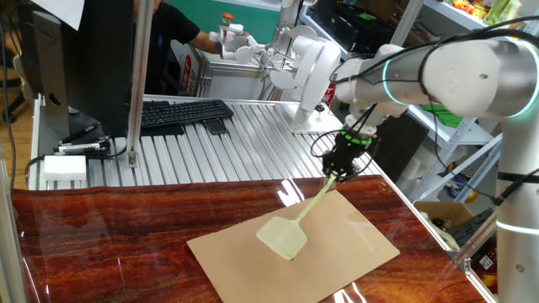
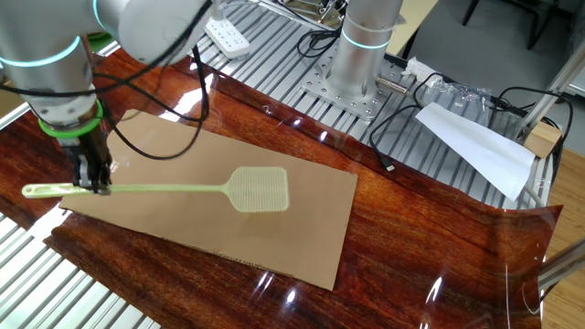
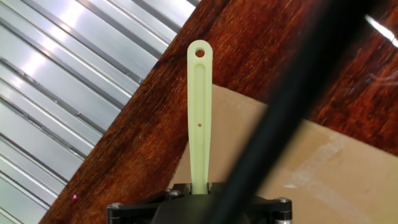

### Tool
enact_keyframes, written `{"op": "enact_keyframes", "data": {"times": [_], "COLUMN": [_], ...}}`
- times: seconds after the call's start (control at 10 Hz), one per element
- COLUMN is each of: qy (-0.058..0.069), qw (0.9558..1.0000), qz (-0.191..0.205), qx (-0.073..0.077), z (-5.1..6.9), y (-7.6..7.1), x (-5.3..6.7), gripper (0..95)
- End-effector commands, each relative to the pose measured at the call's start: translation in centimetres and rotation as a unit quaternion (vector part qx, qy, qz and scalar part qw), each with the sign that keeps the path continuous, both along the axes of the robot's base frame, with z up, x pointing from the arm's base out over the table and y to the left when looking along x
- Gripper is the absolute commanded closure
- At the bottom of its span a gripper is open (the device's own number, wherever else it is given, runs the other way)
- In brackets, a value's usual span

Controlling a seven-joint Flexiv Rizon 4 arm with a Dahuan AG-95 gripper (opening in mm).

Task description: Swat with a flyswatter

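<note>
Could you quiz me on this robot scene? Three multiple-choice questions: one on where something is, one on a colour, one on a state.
1. The flyswatter head lies over:
A. a tan board
B. a keyboard
C. the ribbed metal

2. The flyswatter is:
A. red
B. pale yellow-green
C. black

3. The hand is:
A. wide open, empty
B. shut on the flyswatter's handle
C. out of sight

Answers: 1 A, the tan board shows under the head. 2 B, plain in every view. 3 B, the handle passes between the closed fingers.

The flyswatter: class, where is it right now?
The flyswatter is clamped by its handle in the tool at the left of the other fixed view, its mesh head over the tan board on the wooden tabletop.
</note>
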State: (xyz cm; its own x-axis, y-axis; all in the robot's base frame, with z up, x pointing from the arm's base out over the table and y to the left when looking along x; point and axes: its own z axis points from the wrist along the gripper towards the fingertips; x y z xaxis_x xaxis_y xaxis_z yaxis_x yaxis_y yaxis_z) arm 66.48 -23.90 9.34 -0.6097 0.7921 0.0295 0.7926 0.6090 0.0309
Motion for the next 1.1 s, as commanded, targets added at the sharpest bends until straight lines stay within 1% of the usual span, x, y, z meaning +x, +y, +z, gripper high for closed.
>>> {"op": "enact_keyframes", "data": {"times": [0.1,0.3,0.5,0.6,0.7,0.8,0.9,1.0,1.1], "qy": [0.0,-0.002,-0.005,-0.007,-0.011,-0.015,-0.018,-0.028,-0.032], "qw": [1.0,0.9998,0.9997,0.9997,0.9995,0.9994,0.9993,0.9993,0.9991], "qz": [0.007,0.011,0.015,0.02,0.026,0.029,0.028,0.019,0.017], "qx": [-0.006,-0.014,-0.017,-0.015,-0.011,-0.011,-0.013,-0.017,-0.023], "z": [1.0,1.9,2.5,2.6,2.5,2.4,2.4,2.3,2.3], "y": [0.1,0.7,0.5,0.1,-0.4,-0.7,-0.9,-1.0,-1.0], "x": [-0.8,-2.3,-2.8,-3.0,-3.3,-3.5,-3.5,-3.6,-3.6], "gripper": [95.0,95.0,95.0,95.0,95.0,95.0,95.0,95.0,95.0]}}
